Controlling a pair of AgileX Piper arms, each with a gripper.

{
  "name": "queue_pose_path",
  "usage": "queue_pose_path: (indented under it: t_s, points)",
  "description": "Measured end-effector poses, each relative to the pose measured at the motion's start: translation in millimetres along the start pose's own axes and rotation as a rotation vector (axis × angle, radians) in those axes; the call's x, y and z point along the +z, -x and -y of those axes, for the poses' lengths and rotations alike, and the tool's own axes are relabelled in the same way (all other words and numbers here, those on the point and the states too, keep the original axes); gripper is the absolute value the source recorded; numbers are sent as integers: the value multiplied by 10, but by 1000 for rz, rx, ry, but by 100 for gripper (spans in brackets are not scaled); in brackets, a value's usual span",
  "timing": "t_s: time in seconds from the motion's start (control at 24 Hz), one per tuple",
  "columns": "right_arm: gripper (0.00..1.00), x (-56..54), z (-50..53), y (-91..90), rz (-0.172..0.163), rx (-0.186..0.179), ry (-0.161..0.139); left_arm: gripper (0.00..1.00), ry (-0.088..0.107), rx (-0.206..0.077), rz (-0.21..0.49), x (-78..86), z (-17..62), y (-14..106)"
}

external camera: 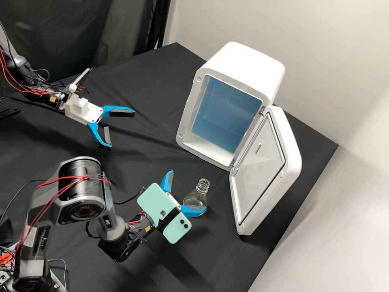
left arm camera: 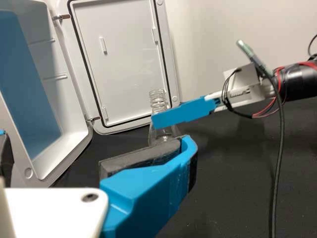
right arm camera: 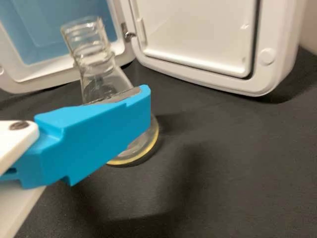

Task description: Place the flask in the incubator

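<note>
A clear glass flask [external camera: 197,195] stands upright on the black bench, just in front of the open white incubator [external camera: 243,67]. The incubator's blue inside faces the arms, and its door [external camera: 263,162] hangs wide open to the right. My right gripper [external camera: 181,195] is open low at the flask; one blue finger [right arm camera: 94,129] lies against the flask [right arm camera: 96,64] base, the other stands apart. My left gripper [external camera: 121,129] hovers open and empty farther back left. In the left wrist view, the flask [left arm camera: 161,116] stands behind its own finger [left arm camera: 148,178].
The bench edge [external camera: 283,227] runs close behind the open door, with a white wall beyond. A mint phone [external camera: 166,213] is strapped on the right wrist. Red cables trail along both arms. Bare black cloth lies between the two grippers.
</note>
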Motion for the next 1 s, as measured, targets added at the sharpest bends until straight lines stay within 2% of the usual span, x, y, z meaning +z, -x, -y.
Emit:
queue_pose_path:
  t_s: [0.12,0.21,0.33,0.5,0.67,0.79,1.0]
  points:
    - [100,57,88,-120,11,-26,-20,100,0,0,0,0,0,0]
    - [100,92,144,-204,19,-36,-22,100,0,0,0,0,0,0]
    - [100,166,197,-309,35,-34,-27,100,0,0,0,0,0,0]
    - [100,220,205,-355,45,-34,-30,100,0,0,0,0,0,0]
    - [100,278,172,-387,52,-23,-33,100,0,0,0,0,0,0]
    - [100,348,102,-407,65,5,-36,100,0,0,0,0,0,0]
    - [100,368,18,-475,55,33,-15,100,0,0,0,0,0,0]
